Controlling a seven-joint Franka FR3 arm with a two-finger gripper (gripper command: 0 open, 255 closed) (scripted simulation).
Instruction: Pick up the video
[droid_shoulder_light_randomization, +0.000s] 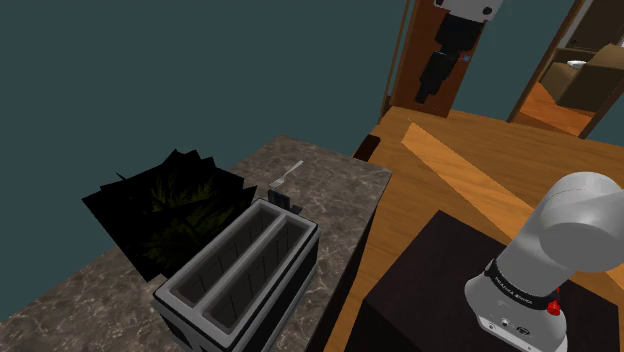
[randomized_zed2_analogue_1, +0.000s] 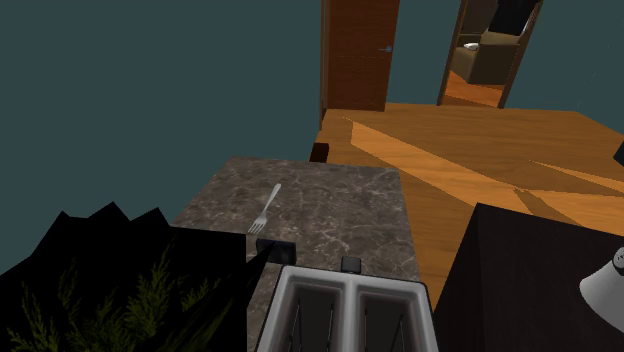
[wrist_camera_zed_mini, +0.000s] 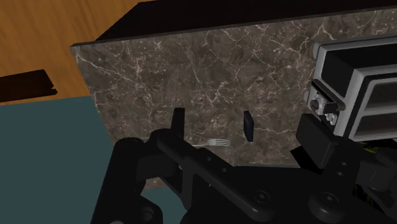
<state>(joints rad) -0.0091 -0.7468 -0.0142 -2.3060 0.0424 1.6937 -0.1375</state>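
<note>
The video is a small dark blue case standing on edge on the marble counter, just beside the tines of a fork. In the shoulder view the video stands between the fork and the toaster's end. It also shows in the second exterior view, where the video sits below the fork. My gripper is open, high above the counter, with the video far beneath the gap between its fingers. From the shoulder camera the gripper hangs near the top, in front of the door.
A large grey two-slot toaster stands on the counter close to the video, its knob end facing it. A dark plant rises beside the counter. Past the counter edge are wooden floor, a door and my black stand.
</note>
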